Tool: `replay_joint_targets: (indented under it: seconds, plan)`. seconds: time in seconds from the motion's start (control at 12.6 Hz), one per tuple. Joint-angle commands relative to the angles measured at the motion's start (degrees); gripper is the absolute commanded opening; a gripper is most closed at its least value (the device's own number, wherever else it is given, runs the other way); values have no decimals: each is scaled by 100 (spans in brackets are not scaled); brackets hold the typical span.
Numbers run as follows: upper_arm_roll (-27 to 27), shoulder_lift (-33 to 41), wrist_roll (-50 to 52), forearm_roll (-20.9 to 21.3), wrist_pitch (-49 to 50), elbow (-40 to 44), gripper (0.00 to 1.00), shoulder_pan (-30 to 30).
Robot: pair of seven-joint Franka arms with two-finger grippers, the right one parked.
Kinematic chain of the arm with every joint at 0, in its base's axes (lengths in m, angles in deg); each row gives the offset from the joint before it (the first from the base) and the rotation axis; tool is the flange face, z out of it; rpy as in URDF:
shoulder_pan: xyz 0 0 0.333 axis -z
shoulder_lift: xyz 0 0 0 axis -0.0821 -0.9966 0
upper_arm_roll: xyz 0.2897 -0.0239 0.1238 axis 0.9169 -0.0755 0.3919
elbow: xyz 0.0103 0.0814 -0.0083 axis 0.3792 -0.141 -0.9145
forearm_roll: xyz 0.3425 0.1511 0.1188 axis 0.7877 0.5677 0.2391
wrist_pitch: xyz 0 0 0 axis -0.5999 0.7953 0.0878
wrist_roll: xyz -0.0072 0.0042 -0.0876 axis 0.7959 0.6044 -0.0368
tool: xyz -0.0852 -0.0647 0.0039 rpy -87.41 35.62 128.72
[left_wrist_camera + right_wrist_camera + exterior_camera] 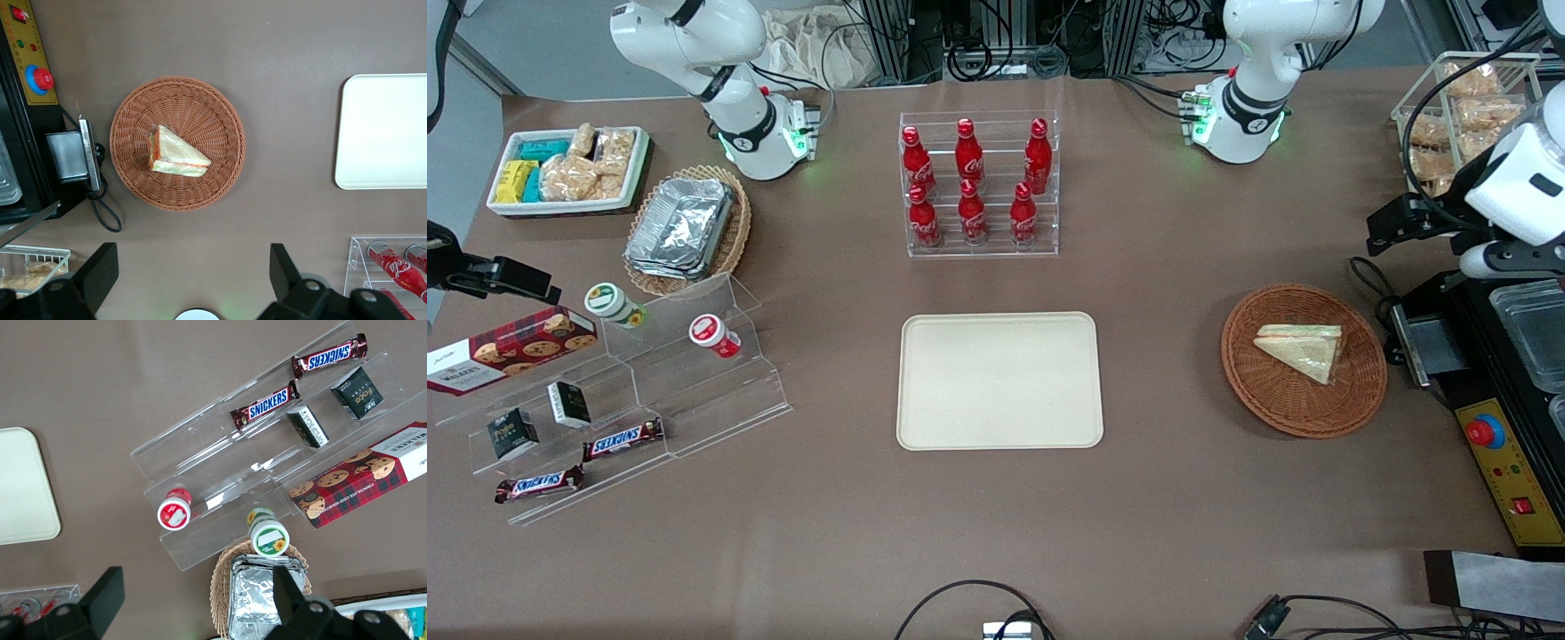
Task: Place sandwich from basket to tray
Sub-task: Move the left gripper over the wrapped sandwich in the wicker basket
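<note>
Hovering gripper [190, 280] with fingers [100, 270] spread wide, holding nothing, touching nothing, high above sandwich [177, 153] lying in basket [220, 113]; tray [383, 130] well apart

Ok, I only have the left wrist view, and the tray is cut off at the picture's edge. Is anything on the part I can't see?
Observer: No. The front view shows the whole tray bare, rim to rim.
Operator: What stands near it?
Observer: A clear rack of six red bottles, farther from the front camera than the tray and apart from it.
Operator: Where is the gripper before I go for the sandwich?
Observer: Open, raised off the table, farther from the front camera than the basket and more toward the working arm's end, not over it.
</note>
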Motion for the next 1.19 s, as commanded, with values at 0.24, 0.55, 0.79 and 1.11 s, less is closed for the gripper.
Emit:
replay_joint_targets:
  seconds: [0.24,0.55,0.79,1.11]
  plan:
    - [7,-185,118,46,-121,195,100,-11]
    - [-2,-624,696,633,-261,90,100,15]
    - [33,-722,1442,373,-559,-339,100,-64]
    - [183,-397,2182,257,-1771,-1657,100,-116]
